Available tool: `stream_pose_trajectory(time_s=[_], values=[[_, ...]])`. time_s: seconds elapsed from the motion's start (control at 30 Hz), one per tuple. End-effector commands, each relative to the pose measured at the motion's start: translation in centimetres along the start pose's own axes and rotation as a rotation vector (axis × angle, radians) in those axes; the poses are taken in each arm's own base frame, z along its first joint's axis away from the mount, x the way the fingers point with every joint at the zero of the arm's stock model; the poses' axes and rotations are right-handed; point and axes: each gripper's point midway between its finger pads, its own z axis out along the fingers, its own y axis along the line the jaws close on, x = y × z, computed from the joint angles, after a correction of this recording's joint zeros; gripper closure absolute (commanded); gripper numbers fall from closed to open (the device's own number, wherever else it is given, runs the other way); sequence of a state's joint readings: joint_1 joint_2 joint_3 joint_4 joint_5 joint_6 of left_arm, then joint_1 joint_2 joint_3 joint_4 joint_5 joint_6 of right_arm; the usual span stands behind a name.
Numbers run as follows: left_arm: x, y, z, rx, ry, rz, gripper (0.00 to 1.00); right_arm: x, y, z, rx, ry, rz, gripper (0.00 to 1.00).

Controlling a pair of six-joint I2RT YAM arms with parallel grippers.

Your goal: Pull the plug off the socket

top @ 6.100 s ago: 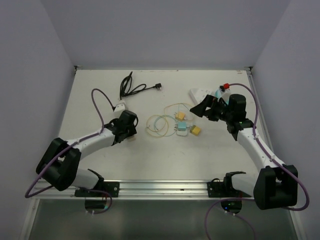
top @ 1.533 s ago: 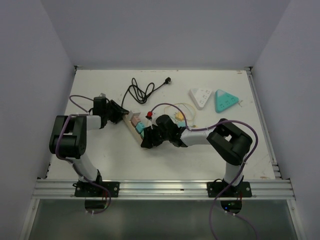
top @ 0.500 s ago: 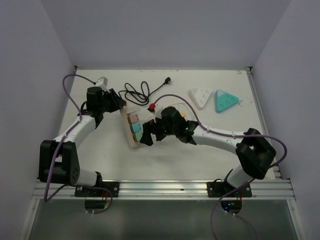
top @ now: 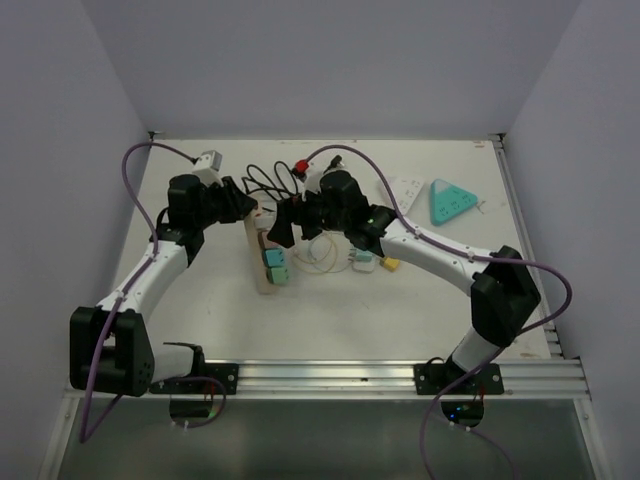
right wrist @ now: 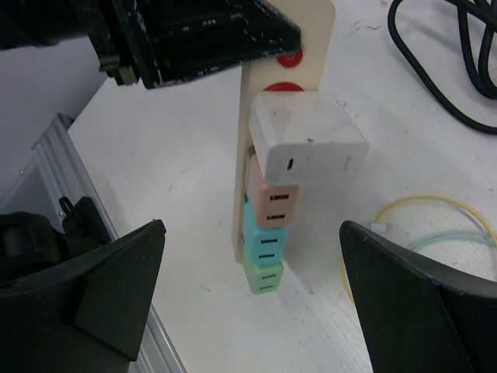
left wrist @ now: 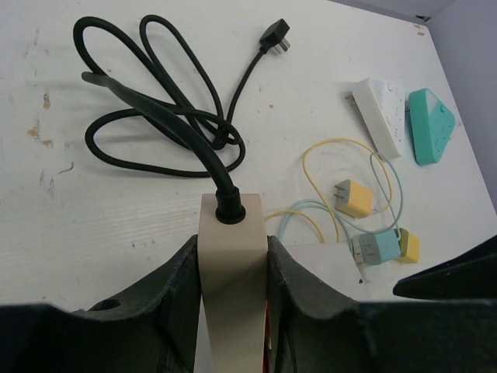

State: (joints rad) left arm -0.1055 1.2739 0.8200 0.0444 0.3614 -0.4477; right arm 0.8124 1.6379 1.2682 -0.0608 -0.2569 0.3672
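Left gripper (left wrist: 231, 268) clamps the cream plastic power strip (right wrist: 311, 31), right gripper (right wrist: 252, 233) gapes empty; closing off-centre could slip off the white square plug (right wrist: 307, 136).

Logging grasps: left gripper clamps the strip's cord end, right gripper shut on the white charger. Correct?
No: right gripper is open, spread wide of the white charger, per the right wrist view. Left gripper does clamp the strip's cord end.

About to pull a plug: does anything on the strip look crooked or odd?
The white adapter looks askew: it overhangs the power strip on one side and seems slightly turned, while the pink adapter, teal adapter and green adapter sit in line. No damage visible.
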Motion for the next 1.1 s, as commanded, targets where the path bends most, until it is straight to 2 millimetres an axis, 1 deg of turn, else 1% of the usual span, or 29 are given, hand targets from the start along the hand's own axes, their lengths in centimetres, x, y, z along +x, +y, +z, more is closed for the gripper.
stream_pose_trajectory(time_s=[0.0, 0.03, 0.07, 0.1, 0.13, 0.17, 0.2, 0.4, 0.53, 0.6, 0.63, 0.7, 0.73, 0.77, 0.8, 0.87, 0.9, 0.97, 1.0, 1.07], values=[[-4.5, -3.8, -1.3, 0.141, -0.152, 0.088, 1.00, -1.4, 0.5, 1.0, -0.029, 0.003, 0.040, 0.01], [-4.5, -3.8, -1.4, 0.143, -0.156, 0.093, 1.00, -1.2, 0.0, 1.6, -0.027, 0.016, 0.053, 0.01], [-4.6, -4.0, -1.5, 0.148, -0.160, 0.097, 1.00, -1.4, -0.1, 1.8, -0.030, 0.016, 0.055, 0.01], [-4.8, -4.1, -1.7, 0.149, -0.169, 0.105, 1.00, -2.0, -0.2, 2.0, -0.030, 0.006, 0.055, 0.01], [-4.9, -4.2, -1.8, 0.151, -0.173, 0.109, 1.00, -2.0, -0.3, 2.2, -0.027, 0.009, 0.047, 0.01], [-5.0, -4.3, -1.9, 0.150, -0.180, 0.115, 1.00, -1.5, -0.8, 2.7, -0.018, 0.029, 0.045, 0.01], [-5.1, -4.3, -2.0, 0.151, -0.184, 0.119, 1.00, -2.0, -0.7, 2.8, -0.022, 0.023, 0.040, 0.01], [-5.2, -4.5, -2.2, 0.156, -0.188, 0.123, 1.00, -1.7, -1.1, 4.1, -0.026, 0.043, 0.034, 0.01], [-5.2, -4.7, -2.3, 0.166, -0.189, 0.126, 1.00, -2.0, -0.7, 4.4, -0.053, 0.034, 0.023, 0.01], [-5.3, -4.7, -2.3, 0.167, -0.192, 0.128, 1.00, -2.3, -0.5, 4.5, -0.065, 0.033, 0.019, 0.03], [-5.2, -4.7, -2.3, 0.167, -0.192, 0.128, 1.00, -2.1, -0.5, 4.7, -0.073, 0.041, 0.019, 0.07], [-5.3, -4.7, -2.3, 0.168, -0.193, 0.127, 1.00, -2.1, -0.1, 4.8, -0.097, 0.042, 0.016, 0.12], [-5.2, -4.7, -2.3, 0.170, -0.191, 0.128, 1.00, -1.9, -0.1, 5.0, -0.102, 0.047, 0.022, 0.19], [-5.3, -4.8, -2.4, 0.173, -0.192, 0.128, 1.00, -1.9, 0.1, 5.1, -0.110, 0.043, 0.022, 0.22], [-5.2, -4.8, -2.3, 0.172, -0.191, 0.127, 1.00, -1.8, 0.0, 5.1, -0.114, 0.045, 0.022, 0.31], [-5.3, -4.9, -2.4, 0.174, -0.192, 0.128, 1.00, -1.8, 0.0, 5.2, -0.118, 0.043, 0.021, 0.41], [-5.2, -4.9, -2.4, 0.178, -0.189, 0.128, 1.00, -1.8, 0.1, 5.2, -0.122, 0.043, 0.019, 0.52], [-5.2, -5.0, -2.4, 0.182, -0.188, 0.129, 1.00, -1.8, 0.2, 5.1, -0.126, 0.046, 0.018, 0.63], [-5.2, -5.1, -2.4, 0.186, -0.186, 0.130, 1.00, -1.8, 0.1, 5.1, -0.124, 0.045, 0.014, 0.72], [-5.2, -5.1, -2.5, 0.187, -0.184, 0.131, 1.00, -1.8, 0.1, 5.1, -0.122, 0.042, 0.013, 0.82]])
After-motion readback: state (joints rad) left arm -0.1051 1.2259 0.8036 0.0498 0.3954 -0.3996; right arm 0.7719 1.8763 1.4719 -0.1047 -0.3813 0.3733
